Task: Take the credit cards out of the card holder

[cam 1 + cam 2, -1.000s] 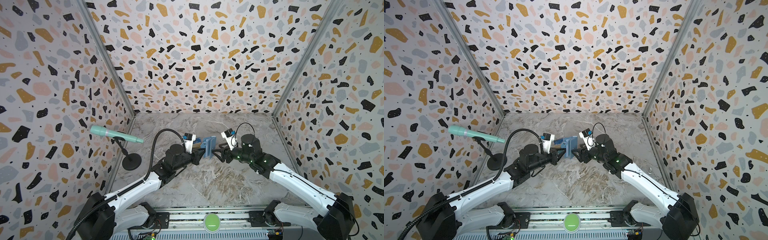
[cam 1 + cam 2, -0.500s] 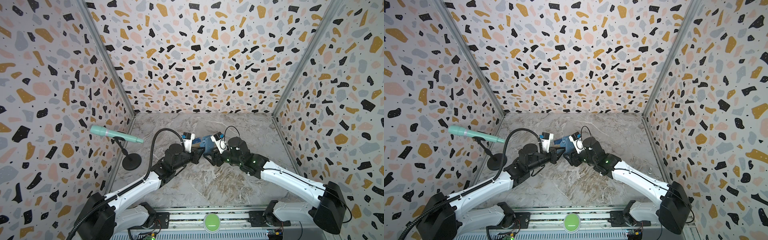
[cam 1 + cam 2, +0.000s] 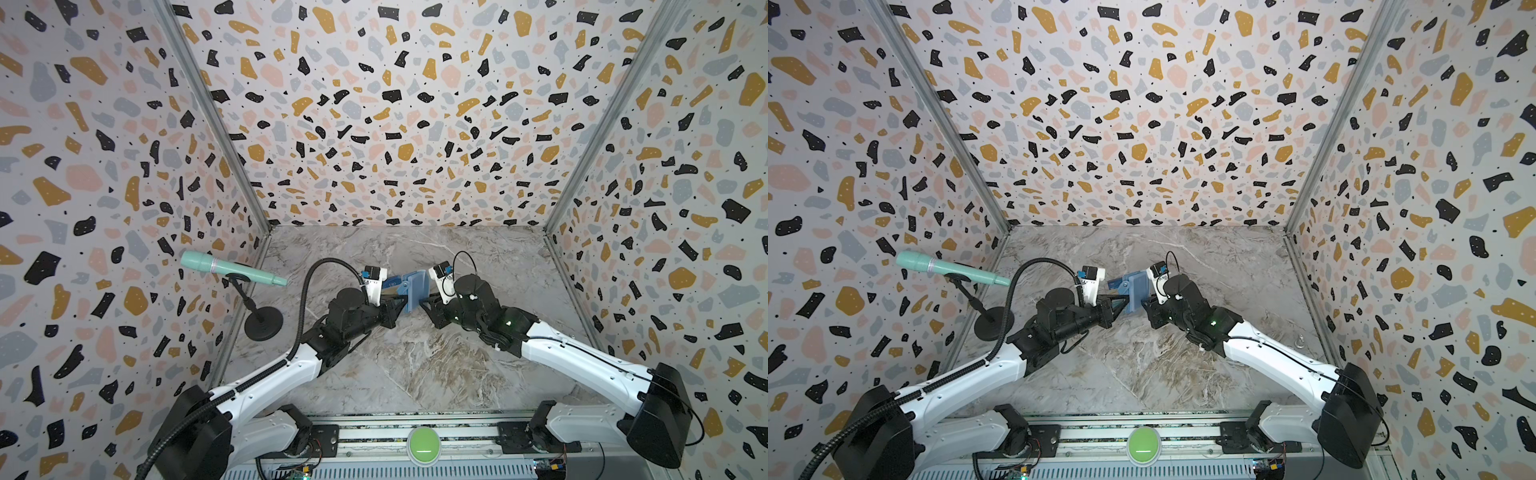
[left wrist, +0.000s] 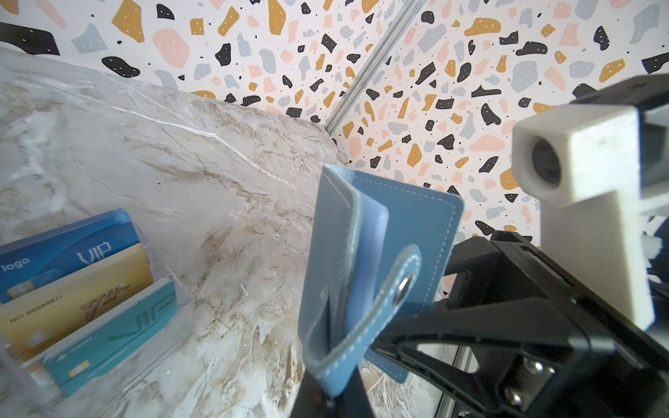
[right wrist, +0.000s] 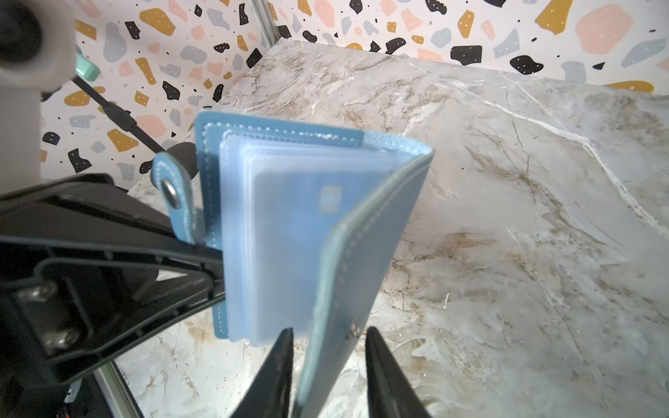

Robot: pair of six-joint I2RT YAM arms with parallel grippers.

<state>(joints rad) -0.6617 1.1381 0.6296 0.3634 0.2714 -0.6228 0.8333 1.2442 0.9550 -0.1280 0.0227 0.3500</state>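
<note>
Right claw just came back in and is pinching down on the holder's loose flap

Your right claw has narrowed since a second ago; its black fingers straddle the front cover, gap left, so not clamped yet. Left claw stays clamped on the holder, held upright mid-table. That should peel it open. Soft stitched blue leather, frosted sleeves, a bluish card inside. More cards sit in a clear stand at 9 o'clock of it in the left wrist view.
</note>
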